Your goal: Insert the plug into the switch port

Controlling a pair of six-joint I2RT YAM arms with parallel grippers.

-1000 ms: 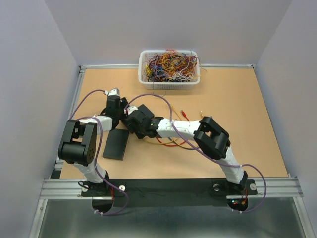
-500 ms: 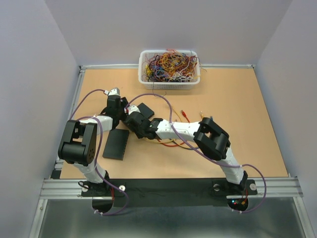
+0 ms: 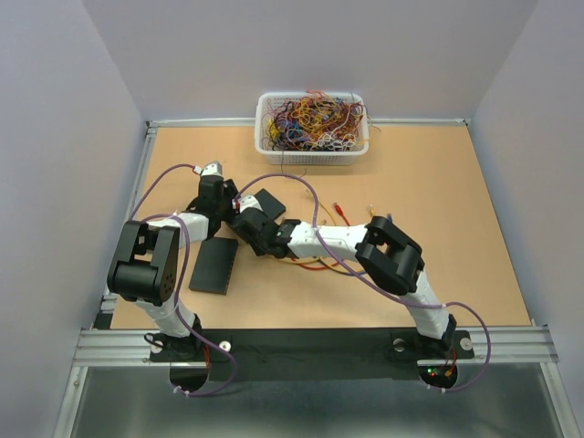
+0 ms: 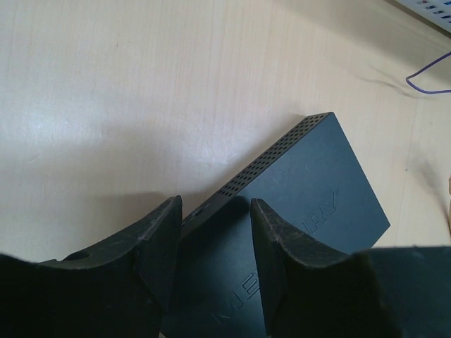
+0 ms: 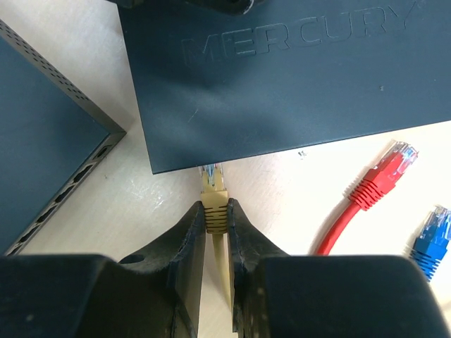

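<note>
A dark switch (image 5: 282, 77) lettered MERCURY lies flat on the table. The yellow plug (image 5: 214, 191) is pinched at its boot by my right gripper (image 5: 216, 211), which is shut on it. The plug's clear tip reaches the switch's near edge and the port there is hidden. My left gripper (image 4: 215, 236) stands open astride the same switch (image 4: 310, 190): one finger beside its vented side, the other over its top. From above, the switch (image 3: 269, 202) shows behind my right gripper (image 3: 245, 222), and my left gripper (image 3: 226, 210) is close by.
A second black switch (image 5: 49, 141) with a row of ports lies just left of the plug, seen from above as a black switch (image 3: 214, 265). A red plug (image 5: 377, 179) and a blue plug (image 5: 433, 236) lie to the right. A white basket (image 3: 312, 126) of tangled wires stands at the back.
My right gripper has shifted slightly and turned a little with the plug. The left jaws have narrowed slightly.
</note>
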